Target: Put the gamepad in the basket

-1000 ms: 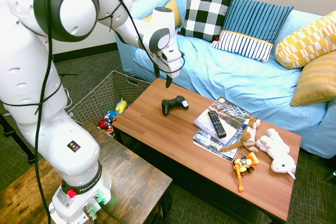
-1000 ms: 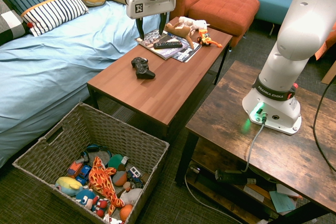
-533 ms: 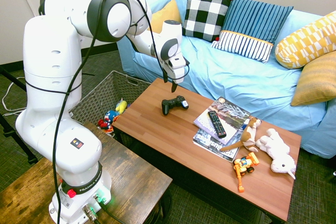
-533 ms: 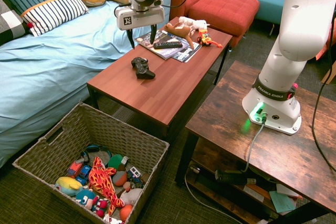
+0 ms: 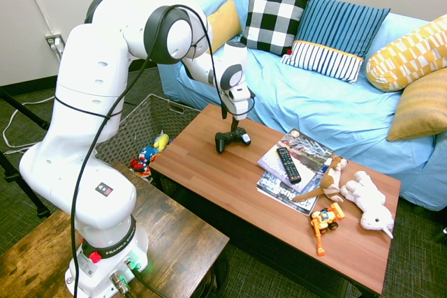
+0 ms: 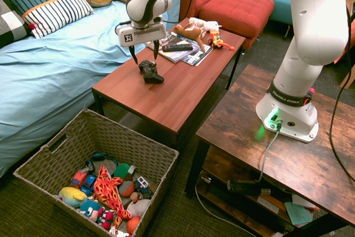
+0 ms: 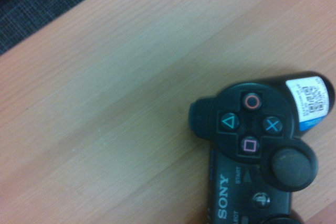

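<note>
Your claw (image 6: 143,56) sits in the upper middle of the second exterior frame, pointing straight down with its two dark fingers spread apart and nothing between them. It hangs just above the gamepad (image 6: 150,71), fingertips still higher than the pad; they do not touch it. In the first exterior frame the claw (image 5: 231,125) appears just above centre, right over the gamepad (image 5: 232,139), which lies flat on the reddish wooden coffee table (image 5: 230,186) near its left end. The wrist view shows the gamepad (image 7: 257,150) lower right, its face buttons, one thumbstick and a white sticker on one handle visible against the wood grain. Further right along the table you see a black TV remote (image 5: 288,165) on a stack of magazines (image 5: 279,185), then plush toys (image 5: 369,200). The basket (image 6: 67,148) fills the lower left of the second exterior frame, on the floor below the table's end, with toys inside.
</note>
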Controlling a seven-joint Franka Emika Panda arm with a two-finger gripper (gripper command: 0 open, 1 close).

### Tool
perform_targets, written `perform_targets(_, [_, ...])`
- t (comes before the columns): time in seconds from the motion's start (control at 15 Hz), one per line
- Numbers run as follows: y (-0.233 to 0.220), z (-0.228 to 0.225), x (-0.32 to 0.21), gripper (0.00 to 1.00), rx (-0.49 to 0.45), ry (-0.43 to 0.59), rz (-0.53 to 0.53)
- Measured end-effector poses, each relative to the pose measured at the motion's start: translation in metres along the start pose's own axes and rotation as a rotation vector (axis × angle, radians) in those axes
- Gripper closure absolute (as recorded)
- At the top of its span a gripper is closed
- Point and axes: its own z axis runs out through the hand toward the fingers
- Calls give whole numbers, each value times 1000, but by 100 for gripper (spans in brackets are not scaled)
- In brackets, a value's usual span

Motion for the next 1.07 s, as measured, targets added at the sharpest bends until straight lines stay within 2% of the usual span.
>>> perform_targets(0.73, [-9,61,19,0,-68,14,54])
perform_targets(0.8, [-9,64,19,100,-70,13,54])
perform_targets(1.07, [-9,68,23,100,-74,9,67])
